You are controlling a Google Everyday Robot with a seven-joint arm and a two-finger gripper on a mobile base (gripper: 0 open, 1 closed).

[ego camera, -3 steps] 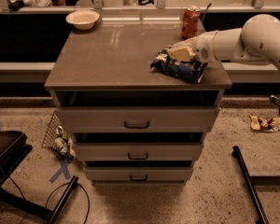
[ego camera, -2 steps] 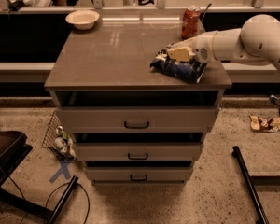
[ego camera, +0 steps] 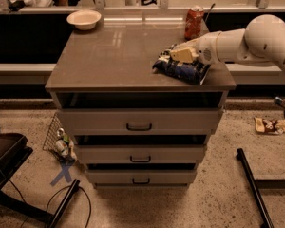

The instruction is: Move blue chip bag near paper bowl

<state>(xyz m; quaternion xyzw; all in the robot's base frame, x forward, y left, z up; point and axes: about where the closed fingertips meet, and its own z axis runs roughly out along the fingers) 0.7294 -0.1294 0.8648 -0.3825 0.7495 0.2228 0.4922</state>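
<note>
Blue chip bag [ego camera: 180, 71] is sitting by the front right corner of the cabinet top [ego camera: 118, 56]. My gripper [ego camera: 183, 55] is resting on its back edge, and honestly I can't tell if it's clamping. Paper bowl [ego camera: 84, 19] is sitting way off at the back left corner.

No word or brand can be read anywhere. The blue chip bag [ego camera: 181, 72], right under the gripper [ego camera: 179, 56], carries white lettering, but it is too small to make out. The red soda can [ego camera: 194, 22] just behind the gripper shows no legible label either. The one clear sign is a blue X [ego camera: 62, 174] on the floor [ego camera: 218, 198] — far below the gripper, off toward the left of the view.
</note>
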